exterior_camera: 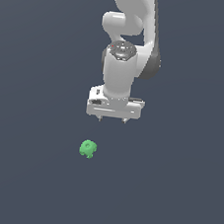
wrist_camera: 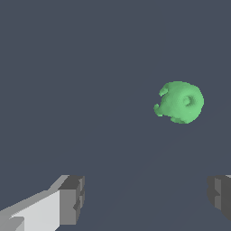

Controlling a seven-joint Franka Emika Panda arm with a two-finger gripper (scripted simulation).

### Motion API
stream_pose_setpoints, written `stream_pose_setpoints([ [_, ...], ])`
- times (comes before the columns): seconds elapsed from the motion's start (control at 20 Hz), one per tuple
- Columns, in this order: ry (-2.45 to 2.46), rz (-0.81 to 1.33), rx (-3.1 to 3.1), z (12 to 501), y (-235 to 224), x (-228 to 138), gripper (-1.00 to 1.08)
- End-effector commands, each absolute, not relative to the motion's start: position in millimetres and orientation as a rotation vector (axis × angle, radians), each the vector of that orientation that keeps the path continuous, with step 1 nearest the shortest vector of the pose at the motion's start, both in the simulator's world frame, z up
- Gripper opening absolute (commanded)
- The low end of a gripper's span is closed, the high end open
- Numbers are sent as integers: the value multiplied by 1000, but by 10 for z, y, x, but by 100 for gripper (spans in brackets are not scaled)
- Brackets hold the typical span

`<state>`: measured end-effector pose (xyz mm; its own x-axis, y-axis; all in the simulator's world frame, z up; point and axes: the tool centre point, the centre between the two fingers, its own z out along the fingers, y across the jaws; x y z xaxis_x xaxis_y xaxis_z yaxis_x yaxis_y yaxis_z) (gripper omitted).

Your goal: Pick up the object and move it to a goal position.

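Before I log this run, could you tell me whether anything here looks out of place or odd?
Nothing stands out. The small green lump lies alone on the plain dark floor, whole and apart from the hand, which hangs above it with its fingers spread wide and nothing between them.

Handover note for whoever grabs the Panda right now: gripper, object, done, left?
Gripper: open, empty, pointing down, with a gap between it and the surface.
Green knobbly object: lying on the dark surface, untouched, offset from the gripper toward the exterior view's left. In the wrist view it sits outside the gap between the fingers.
Done: nothing grasped.
Left: align, descend, grasp, carry to goal. No goal marker visible.
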<state>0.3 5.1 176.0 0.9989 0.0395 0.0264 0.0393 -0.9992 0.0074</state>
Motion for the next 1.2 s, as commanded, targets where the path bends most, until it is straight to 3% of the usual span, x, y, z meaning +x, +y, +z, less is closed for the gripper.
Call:
stream_pose_setpoints([
  [0.0, 62, 42, 3134, 1760, 50, 3, 100],
  [0.5, 197, 58, 3113, 1855, 293, -2, 100],
  [1.15, -2, 41, 3131, 1630, -6, 260, 100],
])
